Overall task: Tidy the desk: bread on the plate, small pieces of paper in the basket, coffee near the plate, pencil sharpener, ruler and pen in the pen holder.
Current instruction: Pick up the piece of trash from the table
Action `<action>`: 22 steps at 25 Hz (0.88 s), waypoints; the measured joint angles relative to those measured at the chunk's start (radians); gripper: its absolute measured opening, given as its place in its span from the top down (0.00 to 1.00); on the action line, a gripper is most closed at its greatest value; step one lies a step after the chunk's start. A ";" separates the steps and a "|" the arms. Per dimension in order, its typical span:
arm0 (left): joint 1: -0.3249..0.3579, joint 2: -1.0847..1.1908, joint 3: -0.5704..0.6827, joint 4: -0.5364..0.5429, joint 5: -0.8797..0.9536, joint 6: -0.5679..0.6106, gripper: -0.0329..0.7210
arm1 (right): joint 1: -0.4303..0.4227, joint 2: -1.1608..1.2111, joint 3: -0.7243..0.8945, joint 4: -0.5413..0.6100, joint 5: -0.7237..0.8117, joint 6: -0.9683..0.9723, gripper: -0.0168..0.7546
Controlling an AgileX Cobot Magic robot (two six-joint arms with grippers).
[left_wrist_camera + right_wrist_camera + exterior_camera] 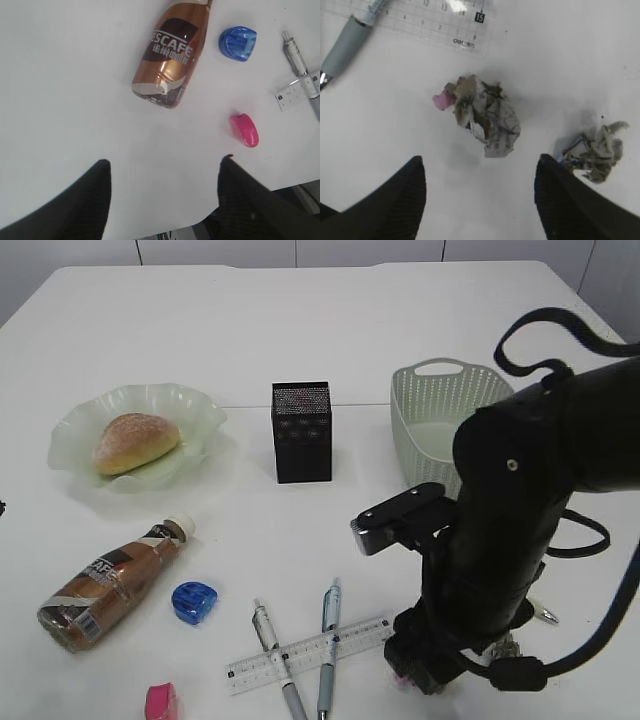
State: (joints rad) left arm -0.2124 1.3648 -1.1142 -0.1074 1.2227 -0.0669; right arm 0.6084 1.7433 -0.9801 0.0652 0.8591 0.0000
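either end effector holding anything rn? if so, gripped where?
Nothing held. The right end effector is open above a crumpled paper ball lying on the table. The left end effector is open over bare table, short of the coffee bottle.

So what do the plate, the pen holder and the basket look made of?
Plate: pale green translucent glass or plastic, glossy wavy rim. Pen holder: black metal mesh, by the fine perforated top band, probably. Basket: matte pale green plastic, moulded lattice walls and handle.

I see bread (136, 442) on the plate (75, 422); coffee bottle (112, 585) lying flat; two crumpled papers (486, 116) beside the ruler (310, 654).
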 joint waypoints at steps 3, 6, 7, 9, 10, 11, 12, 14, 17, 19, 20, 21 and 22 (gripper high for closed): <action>0.000 0.000 0.000 -0.007 0.000 0.000 0.31 | 0.000 0.035 -0.007 -0.004 -0.025 0.000 0.33; 0.000 0.000 0.000 -0.017 -0.011 -0.002 0.31 | 0.000 0.063 -0.025 -0.006 -0.035 0.000 0.33; 0.000 0.000 0.000 -0.019 -0.015 -0.002 0.31 | 0.000 0.072 -0.037 -0.006 -0.035 0.000 0.33; 0.000 0.000 0.000 -0.021 -0.022 -0.002 0.31 | 0.000 0.087 -0.054 -0.006 -0.037 0.000 0.33; 0.000 0.000 0.000 -0.021 -0.027 -0.002 0.31 | 0.000 0.095 -0.063 -0.006 -0.039 0.000 0.33; 0.000 0.000 0.002 -0.021 -0.034 -0.002 0.31 | 0.000 0.103 -0.069 -0.006 -0.039 0.000 0.33; 0.000 0.000 0.002 -0.021 -0.040 -0.002 0.31 | 0.000 0.106 -0.071 -0.006 -0.041 0.000 0.33; 0.000 0.000 0.008 -0.021 -0.051 -0.002 0.31 | 0.000 0.119 -0.071 -0.006 -0.041 0.000 0.33; 0.000 0.000 0.012 -0.023 -0.065 -0.002 0.31 | 0.002 0.141 -0.073 -0.009 -0.041 0.000 0.33; 0.000 0.000 0.012 -0.023 -0.069 -0.002 0.31 | 0.006 0.162 -0.073 -0.011 -0.041 0.000 0.33; 0.000 0.000 0.013 -0.023 -0.069 -0.002 0.31 | 0.008 0.172 -0.073 -0.011 -0.041 0.000 0.33; 0.000 0.000 0.013 -0.023 -0.069 -0.002 0.31 | 0.009 0.179 -0.073 -0.013 -0.041 0.000 0.33; 0.000 0.000 0.013 -0.023 -0.069 -0.002 0.31 | 0.009 0.181 -0.073 -0.013 -0.041 0.000 0.33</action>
State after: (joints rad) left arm -0.2124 1.3648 -1.1017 -0.1303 1.1537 -0.0686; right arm 0.6177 1.9241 -1.0534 0.0526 0.8185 0.0000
